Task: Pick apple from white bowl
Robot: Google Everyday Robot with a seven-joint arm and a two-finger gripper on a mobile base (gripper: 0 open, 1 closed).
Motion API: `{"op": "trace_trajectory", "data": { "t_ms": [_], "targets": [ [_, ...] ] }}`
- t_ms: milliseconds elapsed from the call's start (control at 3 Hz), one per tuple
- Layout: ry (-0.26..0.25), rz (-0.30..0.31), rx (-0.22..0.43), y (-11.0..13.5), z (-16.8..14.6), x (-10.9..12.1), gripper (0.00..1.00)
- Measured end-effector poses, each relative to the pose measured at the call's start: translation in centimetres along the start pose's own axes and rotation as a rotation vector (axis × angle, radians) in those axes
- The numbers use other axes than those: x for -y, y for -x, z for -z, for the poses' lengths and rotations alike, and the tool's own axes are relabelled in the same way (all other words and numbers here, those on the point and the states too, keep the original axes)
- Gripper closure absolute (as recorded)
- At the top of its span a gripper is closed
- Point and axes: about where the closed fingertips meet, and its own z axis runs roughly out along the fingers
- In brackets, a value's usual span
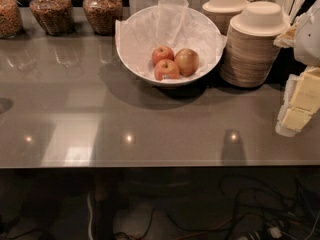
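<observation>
The white bowl (131, 59), wide and lined with crinkled white tissue paper, stands at the back middle of the grey table. Three apples lie in it. The apple (187, 61) is the palest and largest, yellowish-tan with a light red blush, at the right of the group. Two smaller, redder apples (162, 54) (166, 70) lie touching it on its left. My gripper (301, 103), with pale yellow parts, is at the right edge of the view. It is above the table, to the right of the bowl and nearer than it, well apart from it and empty.
Two stacks of beige disposable bowls (252, 46) (225, 9) stand right of the white bowl, between it and my gripper. Three glass jars (51, 11) of grain stand at the back left. The table's front edge (150, 164) runs across; cables (240, 209) lie on the floor below.
</observation>
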Motion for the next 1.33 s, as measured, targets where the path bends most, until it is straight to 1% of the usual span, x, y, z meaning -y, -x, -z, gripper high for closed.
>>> {"op": "trace_trajectory", "data": {
  "t_ms": [333,667,1000,1333],
  "targets": [
    [0.000,0.000,0.000,0.0,0.0,0.0,0.00],
    [-0.025,-0.023,0.056,0.7,-0.9,0.4,0.00],
    [-0.072,-0.105,0.159,1.3,-3.1,1.1,0.00],
    [-0.135,-0.189,0.258,1.9,-5.1,2.3,0.00]
  ]
}}
